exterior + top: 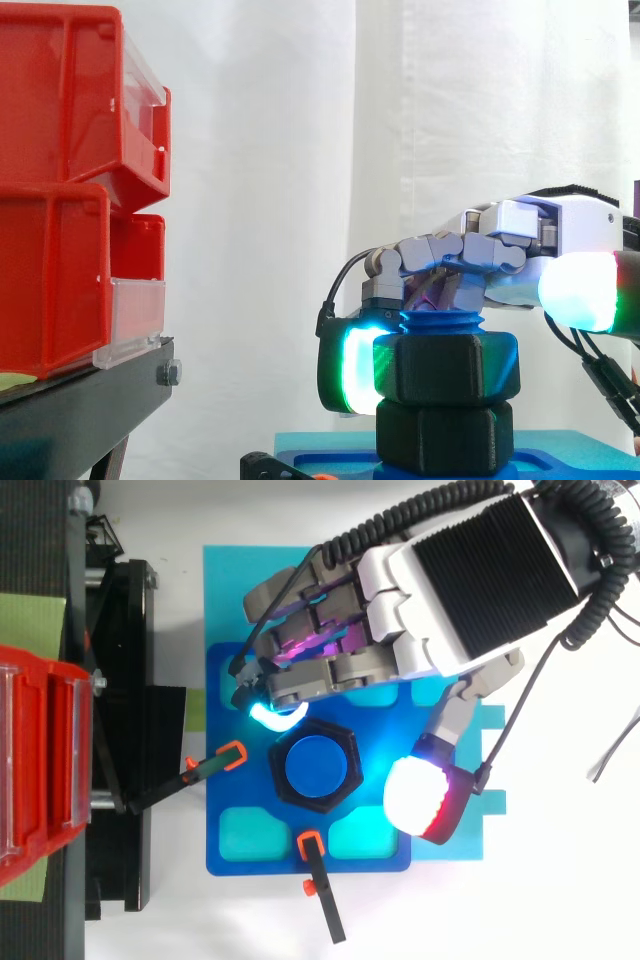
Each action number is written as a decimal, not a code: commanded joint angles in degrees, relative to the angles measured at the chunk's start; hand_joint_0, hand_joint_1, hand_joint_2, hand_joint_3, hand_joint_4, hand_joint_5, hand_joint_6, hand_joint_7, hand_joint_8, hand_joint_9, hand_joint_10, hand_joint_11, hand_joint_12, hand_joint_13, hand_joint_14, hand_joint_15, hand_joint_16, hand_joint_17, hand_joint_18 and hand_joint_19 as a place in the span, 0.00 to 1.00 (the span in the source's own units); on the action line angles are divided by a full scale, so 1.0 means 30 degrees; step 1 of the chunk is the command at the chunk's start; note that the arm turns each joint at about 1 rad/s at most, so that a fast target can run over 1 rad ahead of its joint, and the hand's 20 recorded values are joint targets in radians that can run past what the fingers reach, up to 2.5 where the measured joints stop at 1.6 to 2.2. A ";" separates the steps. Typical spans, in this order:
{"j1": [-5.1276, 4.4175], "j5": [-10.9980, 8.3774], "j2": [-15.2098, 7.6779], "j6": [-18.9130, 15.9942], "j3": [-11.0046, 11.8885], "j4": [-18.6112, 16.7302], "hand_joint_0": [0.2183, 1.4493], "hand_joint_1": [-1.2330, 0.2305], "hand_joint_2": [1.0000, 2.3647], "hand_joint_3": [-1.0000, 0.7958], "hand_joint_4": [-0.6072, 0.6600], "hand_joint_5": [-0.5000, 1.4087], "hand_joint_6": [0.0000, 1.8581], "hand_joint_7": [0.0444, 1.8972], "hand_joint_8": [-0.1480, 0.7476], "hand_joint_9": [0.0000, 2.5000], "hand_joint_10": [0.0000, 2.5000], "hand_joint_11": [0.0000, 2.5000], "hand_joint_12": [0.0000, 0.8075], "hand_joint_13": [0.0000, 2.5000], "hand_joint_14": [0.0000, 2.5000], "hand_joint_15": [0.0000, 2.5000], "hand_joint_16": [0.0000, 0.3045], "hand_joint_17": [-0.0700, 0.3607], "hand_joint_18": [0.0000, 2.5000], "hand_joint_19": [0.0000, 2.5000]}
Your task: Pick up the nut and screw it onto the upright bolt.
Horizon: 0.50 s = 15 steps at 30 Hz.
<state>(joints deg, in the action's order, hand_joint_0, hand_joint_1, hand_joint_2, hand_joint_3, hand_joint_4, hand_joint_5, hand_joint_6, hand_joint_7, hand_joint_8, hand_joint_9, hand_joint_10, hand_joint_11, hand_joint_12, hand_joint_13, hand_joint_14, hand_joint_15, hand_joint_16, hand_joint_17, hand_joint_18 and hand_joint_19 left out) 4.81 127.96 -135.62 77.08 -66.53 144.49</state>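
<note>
The black nut (447, 365) sits threaded on the upright blue bolt (320, 765), just below the bolt's top and above a second black hex piece (445, 437). The hand (470, 580) hangs over the bolt with its grip apart: a cyan-green fingertip (352, 368) touches the nut's side, while the white thumb pad (425, 798) stands clear beside the bolt.

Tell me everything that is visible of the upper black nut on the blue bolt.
The nut is black, six-sided, matte, seemingly plastic. It sits level on the upright blue bolt, whose ribbed top rises just above it, and rests on a second black hexagonal piece. The hand is close above it; contact cannot be judged.
</note>
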 commanded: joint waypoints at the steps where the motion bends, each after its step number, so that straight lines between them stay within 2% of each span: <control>1: 0.0066 0.0061 0.0001 0.0000 -0.0002 0.0000 0.17 0.79 0.00 0.28 0.59 0.31 0.31 0.65 0.47 0.56 0.00 0.00 0.23 0.38 0.00 0.00 0.07 0.28 0.30 0.00; 12: 0.0271 0.0178 0.0001 0.0000 0.0027 0.0029 0.18 0.77 0.00 0.28 0.58 0.31 0.32 0.65 0.41 0.63 0.00 0.03 0.19 0.42 0.00 0.00 0.06 0.26 0.35 0.02; 15: 0.0300 0.0207 0.0001 0.0000 -0.0002 0.0000 0.18 0.78 0.00 0.28 0.57 0.31 0.32 0.66 0.42 0.63 0.00 0.04 0.18 0.42 0.00 0.00 0.06 0.26 0.35 0.03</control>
<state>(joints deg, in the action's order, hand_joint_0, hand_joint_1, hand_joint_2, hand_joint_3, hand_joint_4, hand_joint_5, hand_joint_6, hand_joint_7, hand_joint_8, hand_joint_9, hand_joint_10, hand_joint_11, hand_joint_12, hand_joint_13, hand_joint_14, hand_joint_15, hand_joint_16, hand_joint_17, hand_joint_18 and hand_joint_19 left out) 5.56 128.51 -135.62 77.08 -66.52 144.57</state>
